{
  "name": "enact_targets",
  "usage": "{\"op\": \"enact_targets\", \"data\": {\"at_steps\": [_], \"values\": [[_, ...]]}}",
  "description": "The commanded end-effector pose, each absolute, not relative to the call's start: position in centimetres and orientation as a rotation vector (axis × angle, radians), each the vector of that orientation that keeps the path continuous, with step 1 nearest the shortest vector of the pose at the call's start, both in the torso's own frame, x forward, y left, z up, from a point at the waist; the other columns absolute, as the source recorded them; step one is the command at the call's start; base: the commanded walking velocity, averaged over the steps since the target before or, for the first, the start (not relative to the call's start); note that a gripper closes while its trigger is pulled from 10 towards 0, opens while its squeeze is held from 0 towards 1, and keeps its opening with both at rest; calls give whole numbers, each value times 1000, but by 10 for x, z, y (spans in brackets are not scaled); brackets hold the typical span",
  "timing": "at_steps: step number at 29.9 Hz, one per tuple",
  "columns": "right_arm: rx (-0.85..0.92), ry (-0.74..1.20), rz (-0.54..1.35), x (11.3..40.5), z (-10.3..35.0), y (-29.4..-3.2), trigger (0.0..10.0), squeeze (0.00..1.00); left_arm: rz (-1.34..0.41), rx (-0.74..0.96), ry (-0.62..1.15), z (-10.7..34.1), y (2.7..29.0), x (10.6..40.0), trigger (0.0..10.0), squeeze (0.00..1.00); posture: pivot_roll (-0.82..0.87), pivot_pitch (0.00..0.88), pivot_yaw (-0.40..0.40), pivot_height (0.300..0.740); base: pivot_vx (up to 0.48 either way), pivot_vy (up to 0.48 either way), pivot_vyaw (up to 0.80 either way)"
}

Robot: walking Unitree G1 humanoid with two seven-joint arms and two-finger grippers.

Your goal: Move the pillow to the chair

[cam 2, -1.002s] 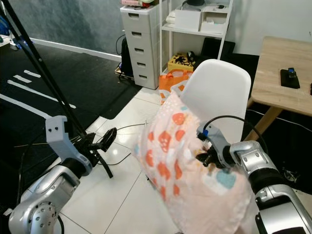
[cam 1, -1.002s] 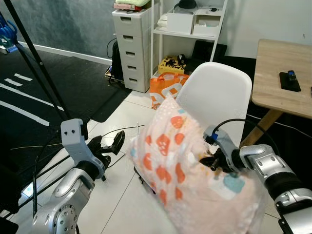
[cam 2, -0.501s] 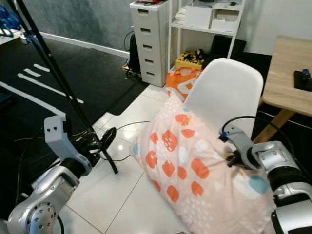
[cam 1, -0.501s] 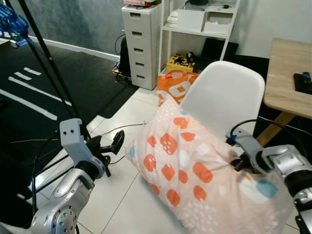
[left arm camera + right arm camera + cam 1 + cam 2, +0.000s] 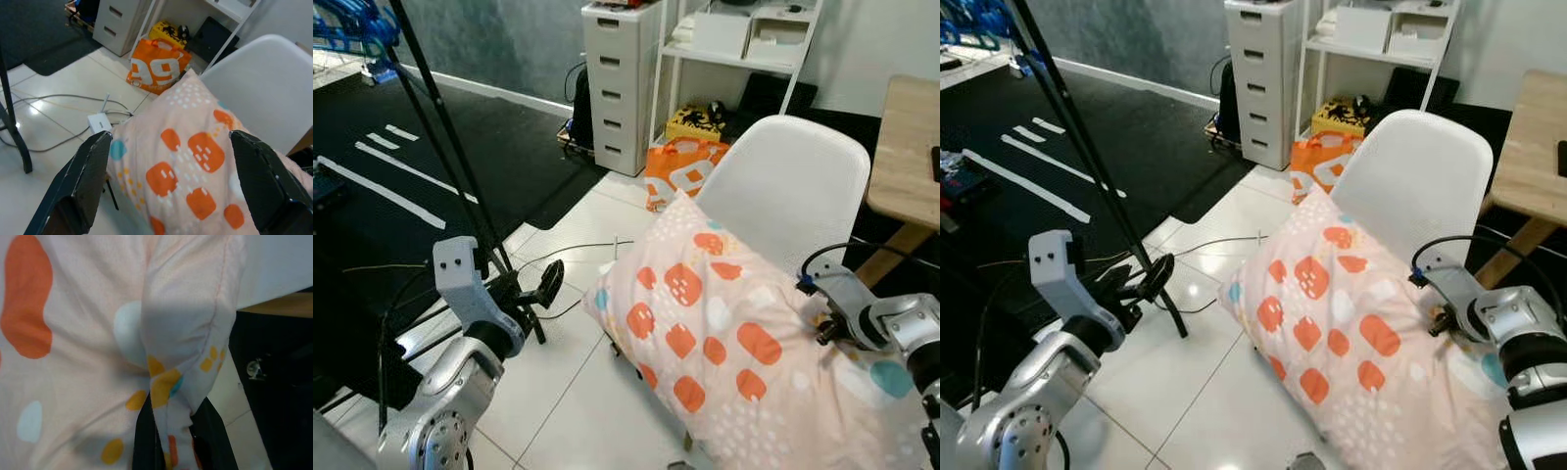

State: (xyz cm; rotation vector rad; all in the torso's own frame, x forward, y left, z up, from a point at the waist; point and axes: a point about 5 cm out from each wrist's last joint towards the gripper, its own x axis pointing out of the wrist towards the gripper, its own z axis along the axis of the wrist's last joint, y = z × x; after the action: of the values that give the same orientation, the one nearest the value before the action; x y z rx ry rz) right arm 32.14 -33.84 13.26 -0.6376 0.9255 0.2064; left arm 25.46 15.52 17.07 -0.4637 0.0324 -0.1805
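Over by the wall stands a white drawer unit (image 5: 626, 83), and right beside it a white shelf rack (image 5: 759, 44) holding white boxes. Down at the rack's foot sits an orange shopping bag (image 5: 680, 171), with a yellow box (image 5: 695, 122) just behind it. Dark cables (image 5: 563, 259) trail across the pale tiled floor (image 5: 563, 382), a black mat (image 5: 421, 186) lies alongside, and a black stand pole (image 5: 460, 171) slants across. A wooden tabletop (image 5: 906, 162) sits at the far right.

The pillow (image 5: 734, 333) and chair (image 5: 1410, 181) are seen from above by both head views; closer wrist views share the pillow.
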Motion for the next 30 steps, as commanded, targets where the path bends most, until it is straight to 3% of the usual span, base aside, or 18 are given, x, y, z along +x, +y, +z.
{"op": "enact_targets", "data": {"at_steps": [1,12,30], "values": [[-674,906,99,320,145,-354,10000,0,-170,-474,49,167,156,253,10000,0,-182,115,57,620,0,0,0],[-774,762,-177,322,173,-382,10000,0,-175,-480,46,167,156,254,10000,0,-187,107,54,580,0,0,0],[-865,495,-438,318,199,-405,10000,0,-196,-480,53,168,156,254,10000,0,-186,107,78,515,0,0,0]]}}
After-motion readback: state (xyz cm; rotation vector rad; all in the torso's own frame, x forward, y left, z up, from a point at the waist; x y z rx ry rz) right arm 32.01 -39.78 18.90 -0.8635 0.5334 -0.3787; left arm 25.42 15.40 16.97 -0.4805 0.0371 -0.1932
